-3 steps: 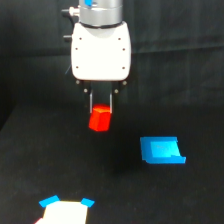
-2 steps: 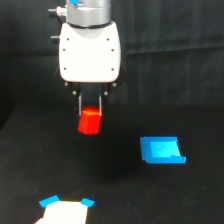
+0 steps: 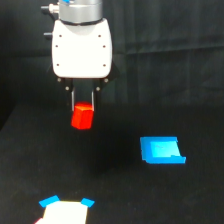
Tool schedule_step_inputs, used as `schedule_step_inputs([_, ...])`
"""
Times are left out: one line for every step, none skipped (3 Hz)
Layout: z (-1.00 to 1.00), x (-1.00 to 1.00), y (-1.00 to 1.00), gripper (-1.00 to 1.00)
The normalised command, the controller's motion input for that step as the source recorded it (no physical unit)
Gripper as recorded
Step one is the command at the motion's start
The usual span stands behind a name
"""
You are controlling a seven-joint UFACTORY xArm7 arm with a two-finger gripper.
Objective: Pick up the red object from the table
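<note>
arm: one, white body, it hangs from the top of the exterior view.
tool (image 3: 83,102): one, with two thin fingers (image 3: 73,98) pointing down; they are closed on the top of the red block, one on each side.
red block (image 3: 82,116): one, held in the tool, above the desk and not touching it, a little tilted.
blue piece (image 3: 161,150): one, flat, it lies on the desk at the exterior view's right, well apart from the block; a lighter blue rectangle is seen inside its darker border.
white piece (image 3: 64,212): one, with blue corners, at the bottom edge, partly cut off.
desk (image 3: 190,195): one, black and plain.
</note>
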Motion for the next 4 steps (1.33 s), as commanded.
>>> schedule_step_inputs([-0.14,-0.02,-0.03,-1.0])
schedule_step_inputs([0.16,0.08,0.61,-1.0])
schedule_step_inputs([-0.24,0.16,0.5,-1.0])
schedule_step_inputs([-0.27,0.06,-0.14,-1.0])
